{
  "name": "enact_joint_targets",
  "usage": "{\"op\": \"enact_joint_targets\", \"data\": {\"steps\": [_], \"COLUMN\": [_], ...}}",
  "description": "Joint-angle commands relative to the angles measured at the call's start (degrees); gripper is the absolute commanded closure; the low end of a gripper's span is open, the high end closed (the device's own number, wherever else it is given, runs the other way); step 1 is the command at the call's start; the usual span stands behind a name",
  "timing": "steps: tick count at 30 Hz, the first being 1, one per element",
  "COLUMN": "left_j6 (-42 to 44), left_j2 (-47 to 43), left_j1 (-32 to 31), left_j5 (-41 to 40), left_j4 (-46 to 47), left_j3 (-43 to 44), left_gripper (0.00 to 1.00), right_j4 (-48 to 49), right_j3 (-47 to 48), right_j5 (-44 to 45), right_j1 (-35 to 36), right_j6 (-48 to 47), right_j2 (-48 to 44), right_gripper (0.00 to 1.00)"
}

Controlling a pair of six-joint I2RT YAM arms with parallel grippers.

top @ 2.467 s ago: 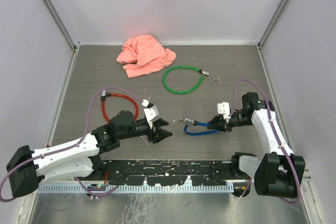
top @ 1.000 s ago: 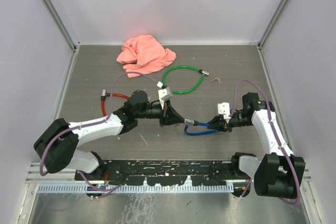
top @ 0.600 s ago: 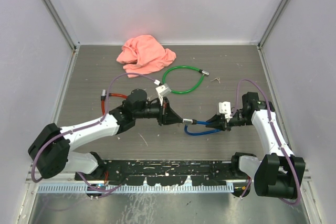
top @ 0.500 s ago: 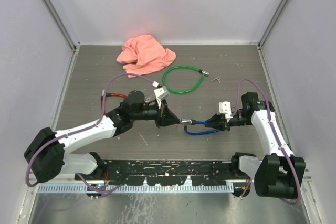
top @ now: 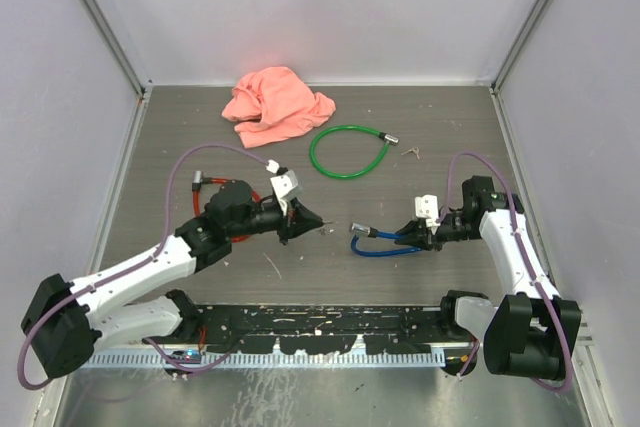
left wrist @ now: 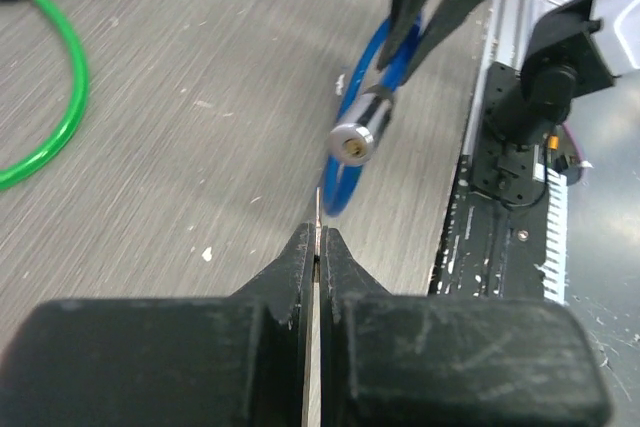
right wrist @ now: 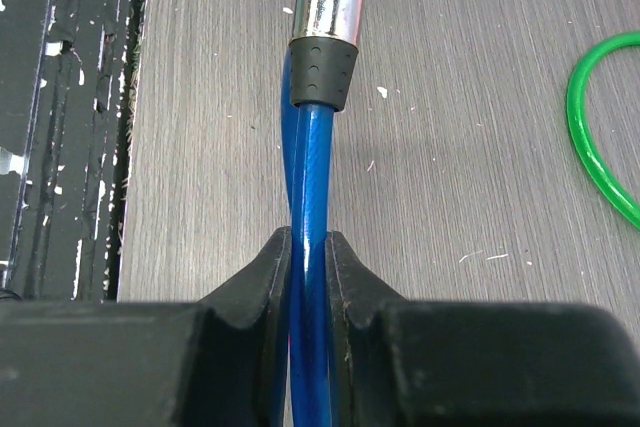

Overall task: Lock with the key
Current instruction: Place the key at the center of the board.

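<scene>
Grey wood-grain surface point(top: 200, 127) is spreading under both arms, and right of its centre the right end effector point(top: 428, 236) is clamping one strand of the cable of the blue cable lock point(top: 385, 244). The lock's chrome head point(top: 357, 230) is running lengthwise left-right and pointing left, with its keyhole face looking into the left wrist camera. Opposite it, the left end effector point(top: 316, 226) is pinching the key point(left wrist: 318, 209) with fingers fully closed, the blade aiming at that head but standing apart from it. Only a thin edge of the key is showing, its bow is hiding between the fingers, and a red cable point(top: 208, 183) is lying partly covered by the left arm.
</scene>
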Motion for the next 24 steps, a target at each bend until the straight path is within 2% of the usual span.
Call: {"op": "enact_joint_targets", "data": {"steps": [1, 4, 6, 11, 13, 17, 24], "left_j6": [-5.26, -15.50, -22.63, -35.70, -40.29, -46.29, -45.24], "left_j2": [-3.36, -3.91, -4.04, -2.19, 1.17, 10.07, 22.38], "left_j1": [4.14, 8.91, 13.48, 22.03, 22.32, 19.91, 9.95], "left_j5": [-3.41, -4.71, -2.28, 2.26, 3.64, 6.62, -3.47], "left_j4": [-1.54, -2.34, -1.99, 2.68, 7.65, 14.33, 17.92], "left_j3": [-2.34, -4.54, -6.16, -11.33, -12.77, -9.18, 0.83], "left_gripper": [1.00, 1.00, 1.00, 1.00, 1.00, 1.00, 1.00], "right_j4": [0.99, 1.44, 2.43, 8.65, 14.48, 23.24, 24.28], "right_j3": [-0.76, -0.74, -0.56, 2.16, 3.81, 8.98, 20.42], "right_j5": [4.78, 4.41, 4.22, 2.58, 3.25, 4.58, 9.61], "right_j1": [-0.49, -0.58, -0.58, -1.20, -1.59, -3.85, -11.44], "right_j6": [0.30, 0.98, 2.45, 12.59, 23.15, 38.81, 52.91], "right_j2": [-0.24, -0.45, -0.63, -0.75, -0.67, 0.56, 8.01], "right_gripper": [0.99, 0.99, 0.99, 0.99, 0.99, 0.99, 0.99]}}
